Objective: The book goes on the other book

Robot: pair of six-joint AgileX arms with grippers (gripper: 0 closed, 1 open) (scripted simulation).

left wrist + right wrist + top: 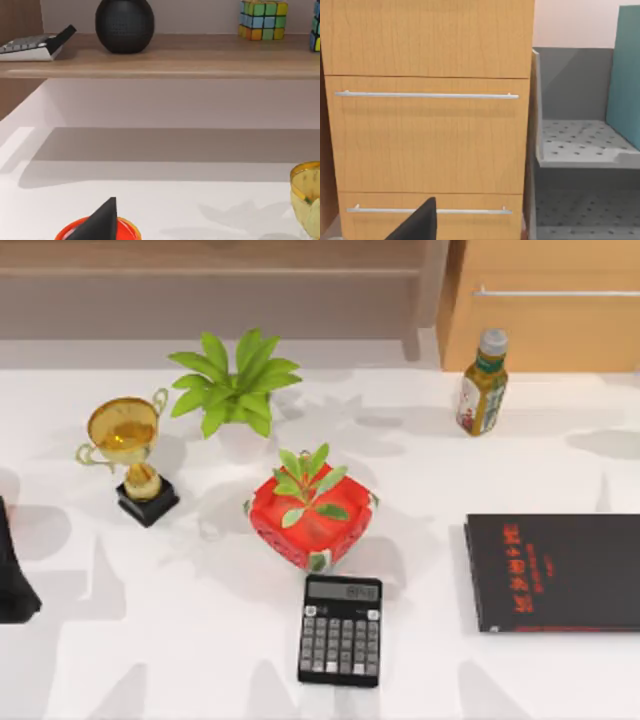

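The other book [558, 572], thin and black with red characters, lies flat at the table's right edge in the top view. In the right wrist view a teal-blue slab, apparently the book [626, 75], stands upright on a grey perforated rack [580, 145] beside a wooden drawer cabinet [427, 125]. A dark tip of my right gripper [417, 222] shows low in that view, well short of the teal slab. My left arm [14, 575] sits parked at the table's left edge. A dark tip of my left gripper [100, 222] hangs over a red-orange round rim [127, 229].
A gold trophy [130, 445], a leafy plant [235, 385], a red potted plant [310, 515], a black calculator [340, 630] and a bottle [483, 385] stand on the white table. A wooden shelf [165, 62] carries a black round object [124, 25] and colour cubes [262, 19].
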